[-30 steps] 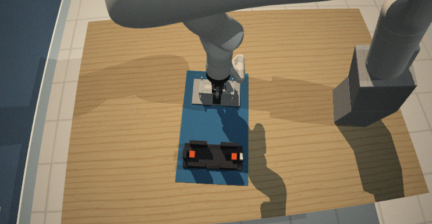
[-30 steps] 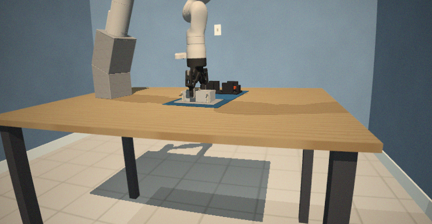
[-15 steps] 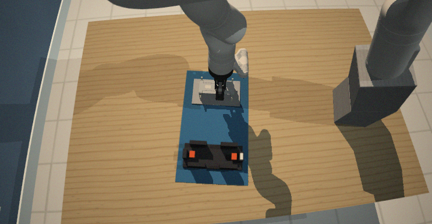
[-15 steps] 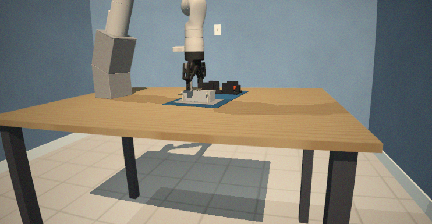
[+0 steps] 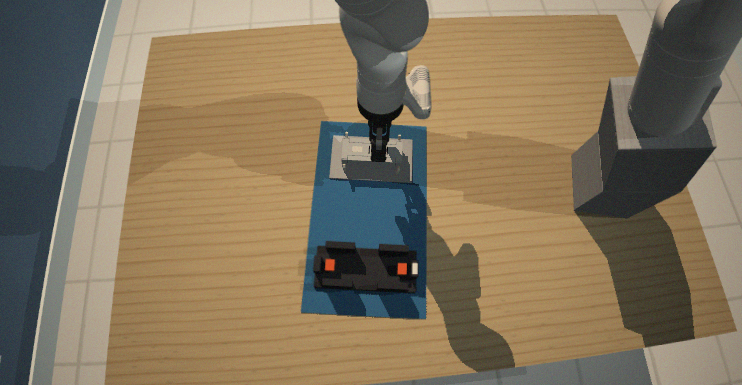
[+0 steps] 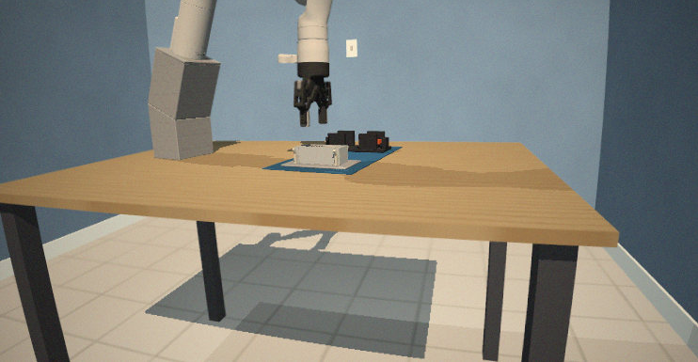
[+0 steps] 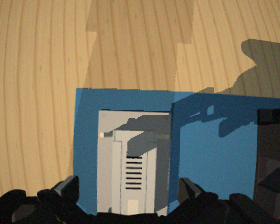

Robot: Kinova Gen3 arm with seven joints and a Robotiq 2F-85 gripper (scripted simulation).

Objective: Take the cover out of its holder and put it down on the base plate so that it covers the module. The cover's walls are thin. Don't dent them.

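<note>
The light grey cover (image 5: 369,154) sits on the base plate (image 5: 337,172) at the far end of the blue mat (image 5: 367,221). In the exterior view the cover (image 6: 320,154) rests flat on the plate. It also shows in the wrist view (image 7: 134,169) with a row of vent slots on top. My gripper (image 6: 312,118) is open and empty, raised well above the cover. In the top view the gripper (image 5: 379,146) hangs over the cover's middle. The black holder (image 5: 365,268) with orange blocks stands empty at the mat's near end. The module is hidden.
A grey pedestal (image 5: 641,164) carrying the arm's base stands at the table's right side. The holder (image 6: 357,140) stands behind the cover in the exterior view. Two small pins (image 5: 346,135) stand at the plate's far edge.
</note>
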